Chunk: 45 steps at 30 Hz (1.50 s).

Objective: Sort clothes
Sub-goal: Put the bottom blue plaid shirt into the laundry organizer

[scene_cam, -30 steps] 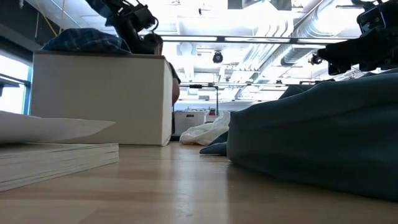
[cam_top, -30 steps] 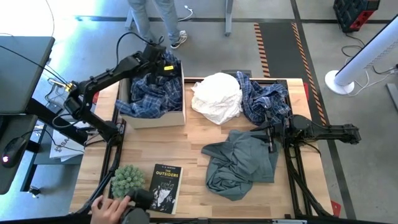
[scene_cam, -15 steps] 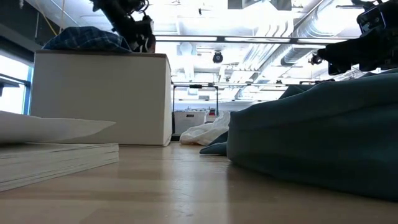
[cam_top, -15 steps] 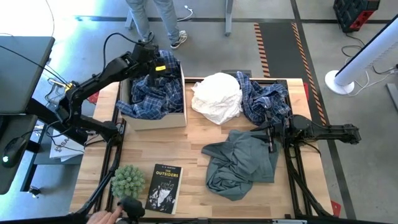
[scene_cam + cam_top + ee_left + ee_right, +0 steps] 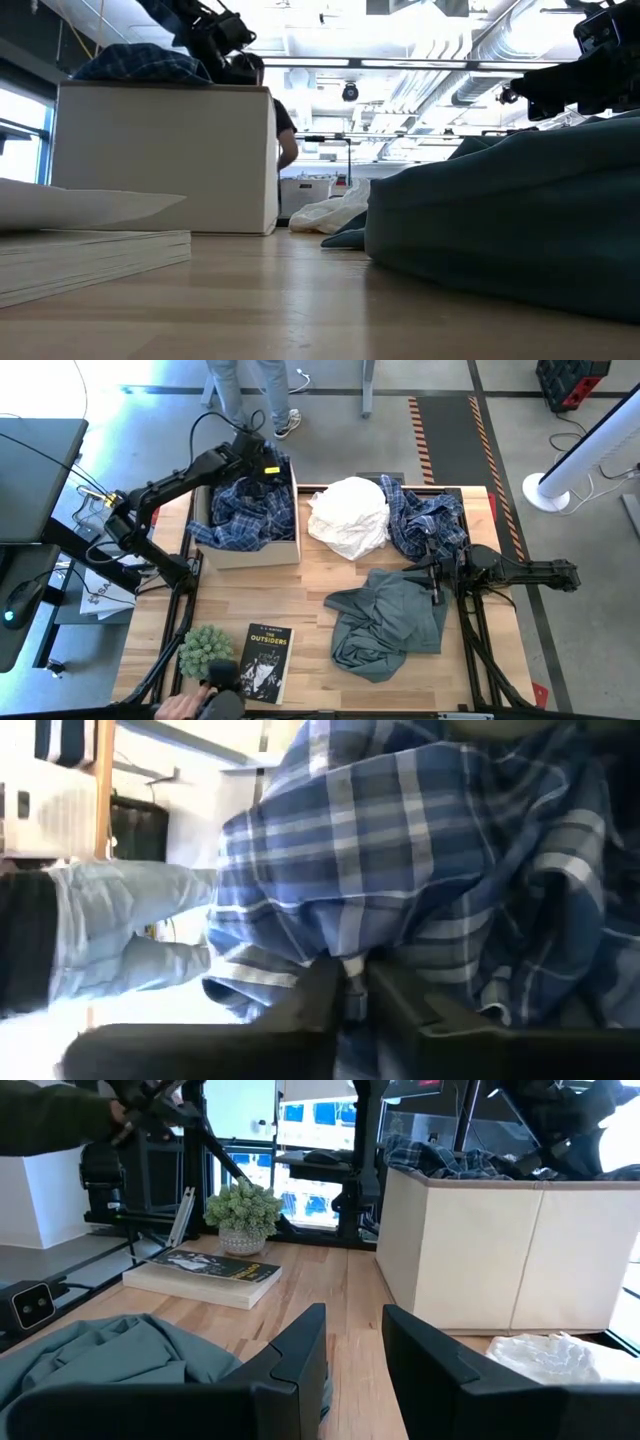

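Observation:
A blue-and-white plaid shirt (image 5: 243, 510) lies heaped in the tan box (image 5: 250, 552) at the far left of the table, spilling over its left rim. My left gripper (image 5: 264, 470) is shut on it at the box's far right corner. A white garment (image 5: 348, 515) and a second plaid shirt (image 5: 428, 520) lie on the table at the far middle, and a grey-green shirt (image 5: 392, 620) lies nearer. My right gripper (image 5: 352, 1335) stands open and level at the table's right, over the grey-green shirt's edge, touching nothing. My left gripper pinches a small fold of the plaid shirt (image 5: 351, 966) between its two fingers, at the top of the heap. The fingers (image 5: 315, 995) slant down from the far left. The rest of the shirt (image 5: 400, 850) lies slack in the box.
A book (image 5: 264, 660) and a small potted plant (image 5: 205, 648) sit near the front left. A person's hand (image 5: 185, 706) holds a dark object at the near edge. Another person (image 5: 250, 390) stands beyond the far edge. Bare wood shows between the box and the grey-green shirt.
My left gripper drew back up and toward the far left, away from the box's corner, then came back down onto the plaid shirt, rolling about its own line as it did. The person's hand at the near edge has shifted beside the plant.

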{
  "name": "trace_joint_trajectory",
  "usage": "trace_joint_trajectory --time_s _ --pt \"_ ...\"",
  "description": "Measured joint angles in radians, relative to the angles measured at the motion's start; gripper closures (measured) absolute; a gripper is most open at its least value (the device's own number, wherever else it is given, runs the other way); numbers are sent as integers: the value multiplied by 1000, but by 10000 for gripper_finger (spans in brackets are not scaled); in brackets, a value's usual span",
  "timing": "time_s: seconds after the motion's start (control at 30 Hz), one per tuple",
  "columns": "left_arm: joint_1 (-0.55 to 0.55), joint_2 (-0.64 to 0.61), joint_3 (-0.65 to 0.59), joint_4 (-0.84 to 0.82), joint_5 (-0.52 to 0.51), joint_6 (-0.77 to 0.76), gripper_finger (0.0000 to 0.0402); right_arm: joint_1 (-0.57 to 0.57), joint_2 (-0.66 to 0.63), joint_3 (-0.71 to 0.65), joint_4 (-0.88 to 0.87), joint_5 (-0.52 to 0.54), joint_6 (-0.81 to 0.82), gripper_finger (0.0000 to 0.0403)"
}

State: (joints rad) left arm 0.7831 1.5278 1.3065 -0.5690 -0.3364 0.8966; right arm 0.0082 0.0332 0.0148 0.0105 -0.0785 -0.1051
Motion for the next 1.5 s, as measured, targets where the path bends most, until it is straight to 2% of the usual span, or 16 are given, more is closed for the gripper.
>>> trace_joint_trajectory --time_s 0.13,0.3,0.5,0.63,0.83,1.0,1.2,1.5 --pt "-28 -36 -7 35 3 24 384 0 0 0 0 0 0 304" --pt "-65 -170 -8 93 -33 58 394 0 0 0 0 0 0 304" --pt "-76 -278 -2 105 -15 58 383 0 0 0 0 0 0 304" --pt "-44 -264 -1 -7 44 118 387 0 0 0 0 0 0 304" --pt "-14 -160 -3 -71 75 239 391 0 0 0 0 0 0 304" --pt "-15 -64 -4 -80 94 248 362 0 0 0 0 0 0 304" --pt "-27 -44 -2 -131 57 255 321 0 0 0 0 0 0 304" --pt "-28 -114 -2 -107 -91 152 313 0 0 0 0 0 0 304"
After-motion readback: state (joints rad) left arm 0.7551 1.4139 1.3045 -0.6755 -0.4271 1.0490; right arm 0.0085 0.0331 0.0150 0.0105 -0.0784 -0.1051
